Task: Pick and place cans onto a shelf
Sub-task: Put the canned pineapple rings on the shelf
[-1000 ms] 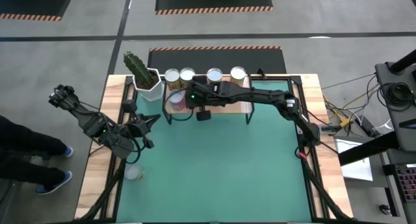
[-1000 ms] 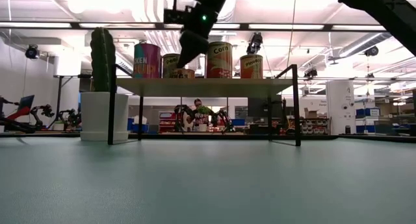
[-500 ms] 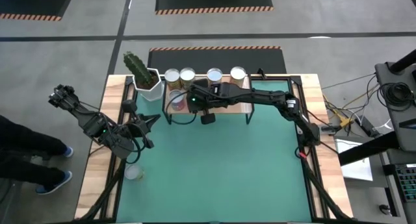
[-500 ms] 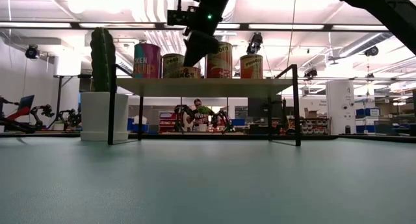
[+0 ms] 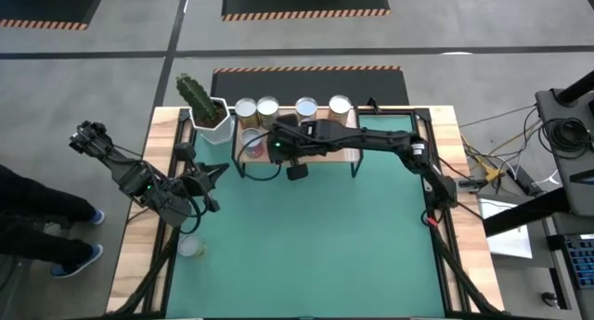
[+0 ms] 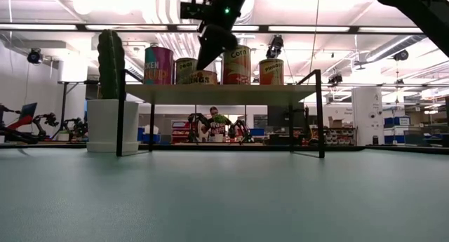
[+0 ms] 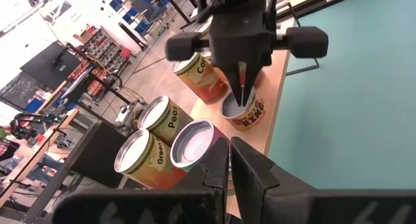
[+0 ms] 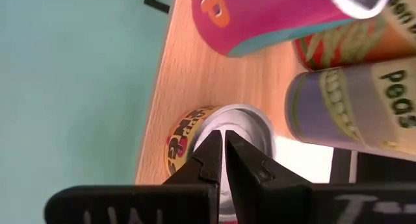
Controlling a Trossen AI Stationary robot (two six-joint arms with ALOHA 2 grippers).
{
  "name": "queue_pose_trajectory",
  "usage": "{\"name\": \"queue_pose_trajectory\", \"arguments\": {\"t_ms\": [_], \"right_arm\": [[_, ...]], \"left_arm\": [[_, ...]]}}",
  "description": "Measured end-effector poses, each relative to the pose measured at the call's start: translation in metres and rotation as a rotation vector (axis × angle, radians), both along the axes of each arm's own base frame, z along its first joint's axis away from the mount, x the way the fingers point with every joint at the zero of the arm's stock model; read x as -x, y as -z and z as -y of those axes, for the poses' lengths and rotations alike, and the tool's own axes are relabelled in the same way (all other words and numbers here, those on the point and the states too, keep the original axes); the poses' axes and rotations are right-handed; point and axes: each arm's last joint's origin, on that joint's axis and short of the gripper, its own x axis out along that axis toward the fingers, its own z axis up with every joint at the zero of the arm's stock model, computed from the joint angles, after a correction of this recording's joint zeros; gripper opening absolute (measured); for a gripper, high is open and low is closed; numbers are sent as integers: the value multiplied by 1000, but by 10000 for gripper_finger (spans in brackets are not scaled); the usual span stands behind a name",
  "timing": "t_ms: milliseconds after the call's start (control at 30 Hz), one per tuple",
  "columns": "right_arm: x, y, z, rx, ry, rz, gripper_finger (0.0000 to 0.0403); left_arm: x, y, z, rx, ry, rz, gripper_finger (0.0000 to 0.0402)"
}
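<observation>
The job looks well along. On the shelf (image 6: 224,91) at the far side of the surface (image 5: 316,236) I count about seven cans. Four stand in a row along the back edge. In front of them are a tall pink can (image 6: 158,65) near the shelf's left end, a short can (image 7: 250,113) just beside it and another can partly hidden under the right arm.

The right claw (image 7: 242,94) hangs over that short can, fingers pressed together and gripping nothing, with the tips just above the silver lid. I cannot tell whether they touch it. To my eye the can stands on the board on its own, so this one looks placed.

The left claw (image 5: 212,174) waits near the left edge of the surface, well apart from the shelf. It is also closed and empty.

As for what is left, one small pale round thing (image 5: 190,247) lies near the surface's left edge, close to the left arm. It may be another can, though it is too small for me to be sure. I see nothing else waiting on the green mat, so I would judge one pick remains at most.
</observation>
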Motion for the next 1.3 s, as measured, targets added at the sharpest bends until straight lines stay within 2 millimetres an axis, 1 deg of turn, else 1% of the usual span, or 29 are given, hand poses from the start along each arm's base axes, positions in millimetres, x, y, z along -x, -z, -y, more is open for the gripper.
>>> {"name": "queue_pose_trajectory", "arguments": {"t_ms": [267, 433, 600, 733, 867, 1067, 1200, 1300], "right_arm": [[6, -13, -3, -4, 19, 39, 9], [11, -27, -17, -14, 7, 86, 9], [17, -41, -38, -24, -24, 124, 9], [26, -56, -59, -44, -50, 165, 9], [34, -65, -80, -68, -73, 188, 9], [41, -68, -110, -98, -117, 200, 9], [43, -62, -126, -116, -128, 189, 9], [43, -55, -132, -72, -87, 182, 9]], "left_arm": [[0, 0, 0, 0, 0, 0, 0], [0, 0, 0, 0, 0, 0, 0], [0, 0, 0, 0, 0, 0, 0], [0, 0, 0, 4, 4, -3, 0], [0, 0, 0, 9, 3, 1, 0], [0, 0, 0, 13, 2, 3, 0], [0, 0, 0, 14, 2, 3, 0], [0, 0, 0, 17, 2, 5, 0]]}}
